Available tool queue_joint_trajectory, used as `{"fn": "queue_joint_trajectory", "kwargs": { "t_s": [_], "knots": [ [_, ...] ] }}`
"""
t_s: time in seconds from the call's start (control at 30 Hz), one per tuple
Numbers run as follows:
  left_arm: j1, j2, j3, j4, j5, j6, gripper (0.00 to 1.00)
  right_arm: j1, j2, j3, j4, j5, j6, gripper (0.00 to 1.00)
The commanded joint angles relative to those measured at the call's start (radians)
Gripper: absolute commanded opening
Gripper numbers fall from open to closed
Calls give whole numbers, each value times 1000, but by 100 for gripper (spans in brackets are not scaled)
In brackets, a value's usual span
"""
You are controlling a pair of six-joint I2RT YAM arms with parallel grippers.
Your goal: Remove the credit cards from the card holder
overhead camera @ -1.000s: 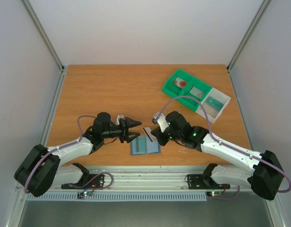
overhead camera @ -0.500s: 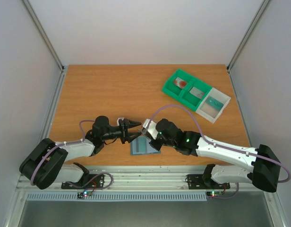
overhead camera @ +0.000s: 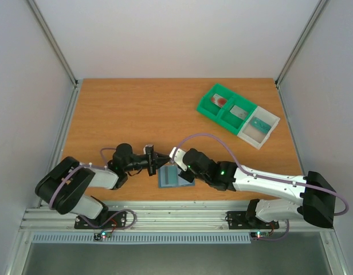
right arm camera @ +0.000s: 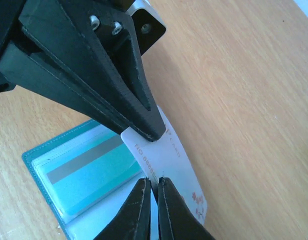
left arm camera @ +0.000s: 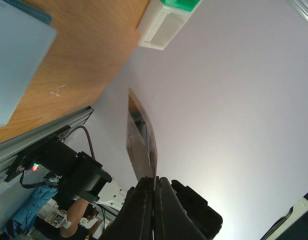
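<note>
Where the slate-blue card holder [overhead camera: 175, 179] lies open by the worktop's [overhead camera: 136, 109] near edge, a teal card [right arm camera: 89, 172] with a grey stripe sits pocketed. Over its far edge, the left gripper [right arm camera: 153, 132] and right gripper [right arm camera: 154, 182] are both clamped tight on one white card [right arm camera: 176, 165], which carries a printed number and red marks.

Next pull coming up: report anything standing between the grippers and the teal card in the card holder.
Nothing lies over the teal card in the open card holder. But left gripper and right gripper are both shut on a white card held over it.
</note>
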Motion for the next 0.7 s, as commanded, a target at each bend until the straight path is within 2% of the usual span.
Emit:
{"fn": "queue_joint_trajectory", "kwargs": {
  "t_s": [0.0, 0.07, 0.17, 0.37, 0.47, 0.57, 0.67],
  "knots": [
    [-2, 84, -6, 285, 22, -42, 1, 20, 3, 55, -45, 13, 7, 8],
    [-2, 131, 3, 376, 35, -66, 1, 20, 1, 84, -100, -16, 33, 16],
    [-3, 147, 35, 380, 53, -63, 0, 20, -16, 114, -160, -39, 86, 25],
    [-3, 157, 54, 312, 71, 57, 0, -32, -63, 179, -270, -86, 235, 33],
    [-1, 143, 35, 300, 35, 101, 1, -140, -89, 207, -312, -223, 317, 34],
    [-1, 101, 65, 238, 44, 153, 0, -297, -119, 219, -316, -454, 415, 33],
    [0, -4, 103, 27, 54, 283, 0, -389, -130, 234, -325, -573, 487, 34]
  ]
}}
